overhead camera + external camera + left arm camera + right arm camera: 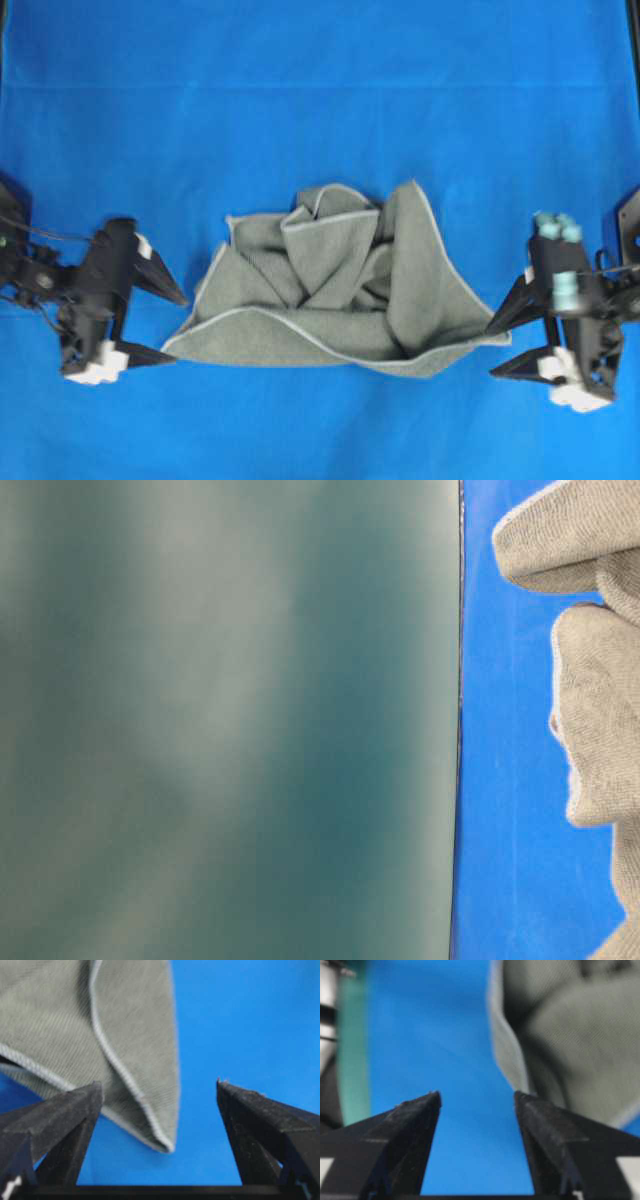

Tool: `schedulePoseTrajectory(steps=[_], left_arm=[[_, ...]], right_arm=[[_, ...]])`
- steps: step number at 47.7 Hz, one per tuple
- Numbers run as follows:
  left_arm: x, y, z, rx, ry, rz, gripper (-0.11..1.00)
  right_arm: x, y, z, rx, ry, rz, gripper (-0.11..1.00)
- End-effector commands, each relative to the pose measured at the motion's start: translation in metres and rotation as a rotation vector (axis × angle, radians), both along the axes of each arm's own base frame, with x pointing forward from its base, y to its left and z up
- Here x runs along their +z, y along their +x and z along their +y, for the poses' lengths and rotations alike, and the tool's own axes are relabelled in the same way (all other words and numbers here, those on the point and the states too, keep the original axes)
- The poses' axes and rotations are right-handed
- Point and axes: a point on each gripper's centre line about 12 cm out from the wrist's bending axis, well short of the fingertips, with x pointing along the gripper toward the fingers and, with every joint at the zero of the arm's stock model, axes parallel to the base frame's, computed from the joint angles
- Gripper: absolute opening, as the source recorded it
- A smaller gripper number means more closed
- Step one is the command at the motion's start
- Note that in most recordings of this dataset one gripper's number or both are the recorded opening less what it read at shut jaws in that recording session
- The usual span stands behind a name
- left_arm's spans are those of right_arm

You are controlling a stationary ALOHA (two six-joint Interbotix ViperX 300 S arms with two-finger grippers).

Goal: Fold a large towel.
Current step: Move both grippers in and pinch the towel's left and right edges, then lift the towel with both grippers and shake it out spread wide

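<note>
The left hand (180, 327) stands released, its two dark fingers (75, 1110) spread wide with blue counter and a corner of the towel between them. It grasps nothing. In its wrist view a pointed corner of the towel (150, 1110) hangs down into the gap near the left finger, its pale hem running along the folded edge to the tip. Whether that finger touches the cloth cannot be told; the other finger is well apart from it. From overhead, this hand lies at the left of the counter (320, 100), fingertips pointing right, just beside the towel's lower left corner.

The right hand (492, 350) is also released, fingers (415, 1120) parted and empty, blue showing between them. Its wrist view has the towel (570, 1050) blurred and bunched beyond the right finger, with a hemmed edge curving down toward that fingertip; contact cannot be judged. From overhead, it sits at the right of the counter, fingertips pointing left, the upper one at the towel's lower right corner.

The towel (330, 290) lies between the two hands, around the middle of the counter, crumpled and unfolded. Several ridges and pleats bunch toward its centre, and its front edge runs fairly straight from one hand to the other.

The table-level view is mostly filled by a blurred dark grey-green surface; at its right edge, raised folds of towel (600, 710) stand against the blue.
</note>
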Motion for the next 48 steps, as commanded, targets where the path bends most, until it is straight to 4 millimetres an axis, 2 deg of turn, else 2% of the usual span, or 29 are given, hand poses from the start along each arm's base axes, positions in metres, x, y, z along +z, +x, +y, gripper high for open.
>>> schedulePoseTrajectory(steps=[1,10,17,22,27,29,32,36,39,41,48], left_arm=[[-0.007,0.013,-0.003,0.008,0.005,0.022,0.86],[-0.027,0.024,-0.007,0.013,0.02,0.089,0.86],[-0.042,0.02,-0.007,0.029,0.026,0.171,0.86],[-0.045,0.016,-0.005,0.03,0.044,0.22,0.84],[-0.048,0.014,0.0,0.046,0.056,0.267,0.78],[-0.048,0.013,0.002,0.049,0.064,0.289,0.71],[-0.047,0.013,0.002,0.042,0.075,0.308,0.55],[-0.044,0.014,0.001,0.036,0.085,0.327,0.3],[-0.038,0.015,0.001,0.033,0.09,0.334,0.13],[-0.031,0.017,0.001,0.027,0.092,0.327,0.04],[0.004,0.022,0.001,0.007,0.093,0.266,0.03]], right_arm=[[-0.007,0.007,0.003,-0.014,-0.019,0.067,0.62],[-0.036,0.019,0.009,-0.019,-0.052,0.141,0.63],[-0.057,0.027,0.01,-0.024,-0.067,0.178,0.63],[-0.072,0.031,0.003,-0.053,-0.084,0.226,0.64],[-0.077,0.033,-0.005,-0.073,-0.099,0.245,0.62],[-0.076,0.034,-0.008,-0.074,-0.106,0.242,0.61],[-0.074,0.034,-0.008,-0.07,-0.112,0.237,0.55],[-0.065,0.035,-0.009,-0.07,-0.108,0.219,0.33],[-0.054,0.035,-0.009,-0.07,-0.101,0.196,0.13],[-0.046,0.035,-0.009,-0.07,-0.092,0.174,0.03],[-0.007,0.033,-0.01,-0.072,-0.053,0.071,0.02]])
